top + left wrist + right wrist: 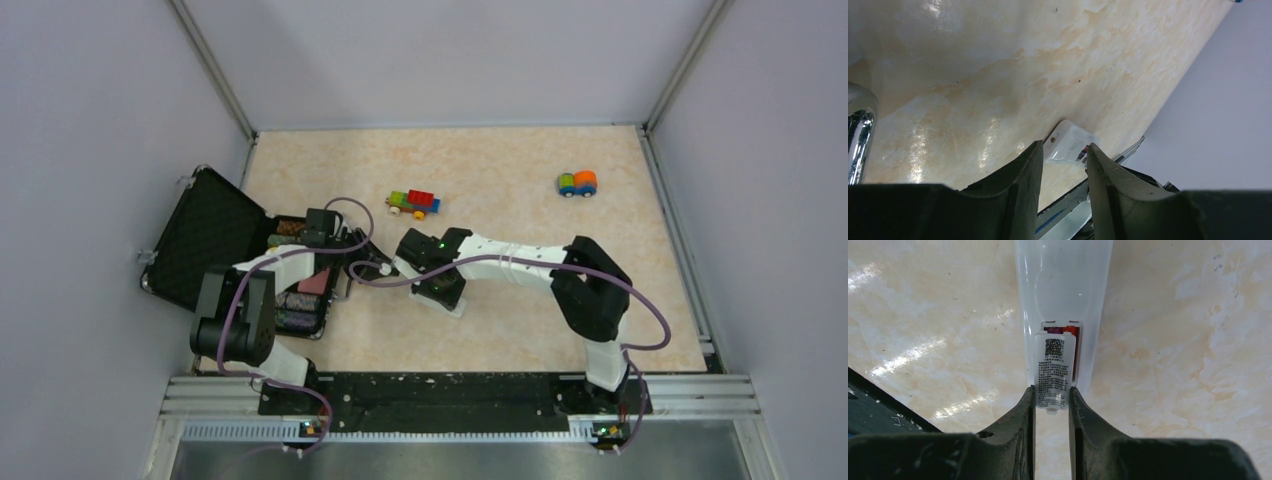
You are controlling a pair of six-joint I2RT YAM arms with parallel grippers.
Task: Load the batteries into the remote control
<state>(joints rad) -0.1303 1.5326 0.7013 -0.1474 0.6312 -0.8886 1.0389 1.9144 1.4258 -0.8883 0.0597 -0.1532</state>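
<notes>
The white remote control lies face down on the table, its battery bay open. In the bay lie the dark purple battery and the red-orange battery. My right gripper is shut on the white back cover, which has a printed label and lies over most of the bay. In the top view the remote shows under the right wrist. My left gripper is open and empty just left of it. The remote's end shows beyond the left fingertips.
An open black case with poker chips stands at the left, close behind the left arm. A multicoloured brick car and an orange and green toy car sit farther back. A chrome latch is at the left wrist view's edge.
</notes>
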